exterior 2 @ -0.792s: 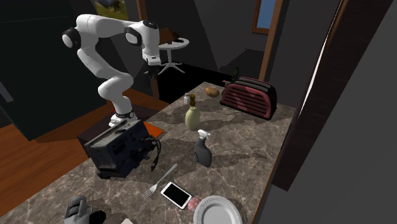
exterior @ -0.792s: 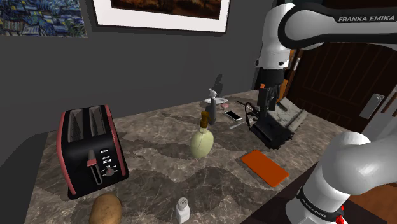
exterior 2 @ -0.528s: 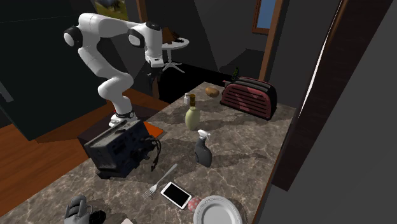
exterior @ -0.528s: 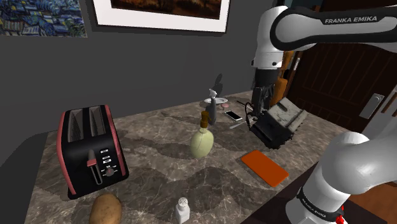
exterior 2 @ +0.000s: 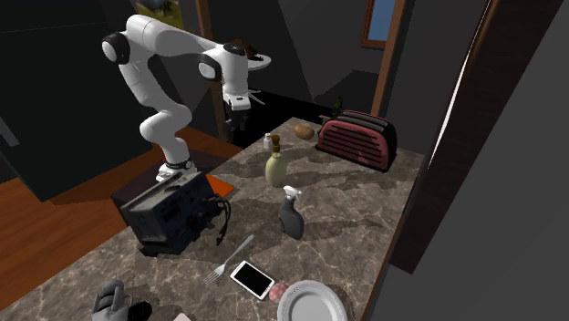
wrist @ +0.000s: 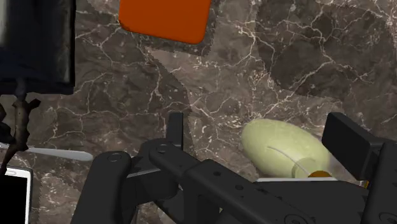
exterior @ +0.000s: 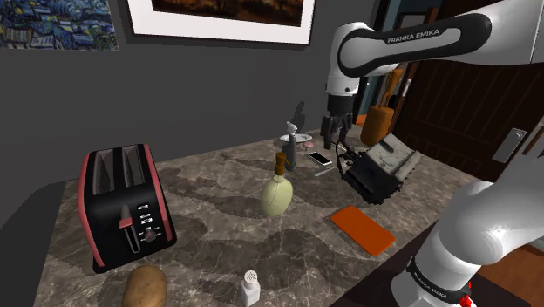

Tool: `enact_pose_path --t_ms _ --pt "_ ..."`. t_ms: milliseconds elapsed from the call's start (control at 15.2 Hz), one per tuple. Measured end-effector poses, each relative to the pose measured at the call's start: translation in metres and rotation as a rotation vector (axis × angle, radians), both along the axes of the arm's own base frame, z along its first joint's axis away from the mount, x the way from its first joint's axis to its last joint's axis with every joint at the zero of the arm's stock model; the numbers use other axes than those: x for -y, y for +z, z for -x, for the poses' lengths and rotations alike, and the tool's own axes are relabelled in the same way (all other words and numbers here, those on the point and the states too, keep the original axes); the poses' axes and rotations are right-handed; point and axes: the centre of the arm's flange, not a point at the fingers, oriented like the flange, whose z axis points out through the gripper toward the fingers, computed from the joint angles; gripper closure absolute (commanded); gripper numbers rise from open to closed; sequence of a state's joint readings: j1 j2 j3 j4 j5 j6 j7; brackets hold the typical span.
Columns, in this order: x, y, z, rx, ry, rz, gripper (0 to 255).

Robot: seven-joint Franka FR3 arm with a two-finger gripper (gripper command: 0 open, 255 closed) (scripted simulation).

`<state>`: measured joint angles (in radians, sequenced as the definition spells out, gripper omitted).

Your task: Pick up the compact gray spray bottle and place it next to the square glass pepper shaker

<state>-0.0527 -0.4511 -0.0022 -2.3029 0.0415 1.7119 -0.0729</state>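
The compact dark-gray spray bottle (exterior: 291, 148) with a white trigger head stands upright, long axis vertical, on the dark marble counter (exterior: 218, 228). The black gripper (exterior: 336, 139) hovers above, fingers apart, empty. A brown stopper (exterior: 281, 161) plugs the olive-green bottle (exterior: 277, 195).

The surface (wrist: 305, 57) is dark brown stone with pale veining and a smooth, faintly polished finish, the gripper (wrist: 261, 125) above it is matt black, the pale green bottle (wrist: 286, 149) below the gripper is smooth with a soft sheen, and the orange pad (wrist: 165, 18) farther off is flat and matt.
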Motion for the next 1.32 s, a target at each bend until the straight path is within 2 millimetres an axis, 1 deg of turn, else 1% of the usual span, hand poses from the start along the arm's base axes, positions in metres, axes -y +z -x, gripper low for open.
enact_pose_path --t_ms 66,198,528,660,726,924,1122,1320 --pt "0.006 -0.002 -0.008 0.007 -0.005 0.003 0" --pt "0.013 -0.008 -0.029 0.021 -0.016 0.009 0" --pt "0.036 -0.021 -0.085 0.055 -0.043 0.023 0" --pt "0.046 -0.024 -0.103 0.069 -0.054 0.028 0" --pt "0.049 -0.025 -0.118 0.076 -0.060 0.031 0" --pt "0.070 -0.031 -0.146 0.097 -0.076 0.040 0" --pt "0.084 -0.036 -0.182 0.117 -0.092 0.049 0" --pt "0.104 -0.038 -0.214 0.137 -0.108 0.057 0"
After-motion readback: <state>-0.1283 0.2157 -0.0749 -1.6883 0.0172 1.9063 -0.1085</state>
